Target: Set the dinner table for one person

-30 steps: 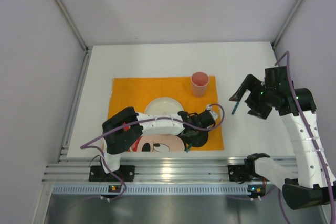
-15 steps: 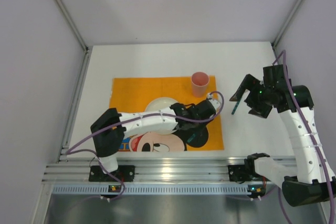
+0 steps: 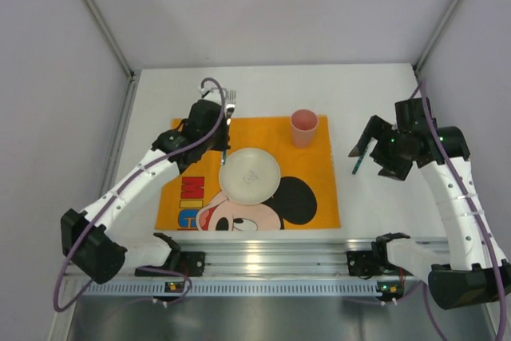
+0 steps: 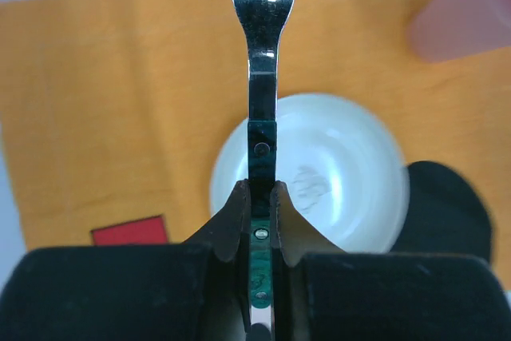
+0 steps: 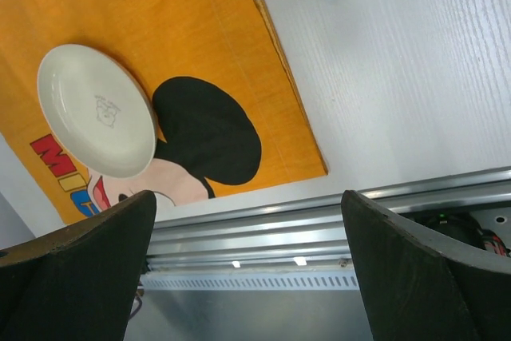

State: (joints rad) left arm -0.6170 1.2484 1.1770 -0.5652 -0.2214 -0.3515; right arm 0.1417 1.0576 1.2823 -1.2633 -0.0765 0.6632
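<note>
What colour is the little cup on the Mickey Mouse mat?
Pink. The cup shows best in the top external view, on the orange placemat.

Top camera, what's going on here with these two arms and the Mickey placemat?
A place setting is being laid on the white table. The left gripper is shut on a fork by its green handle, holding it over the far edge of the orange placemat, just left of the white plate. A pink cup stands at the mat's far right corner. The right gripper is open and empty, near a green-handled utensil lying on the table right of the mat.
</note>
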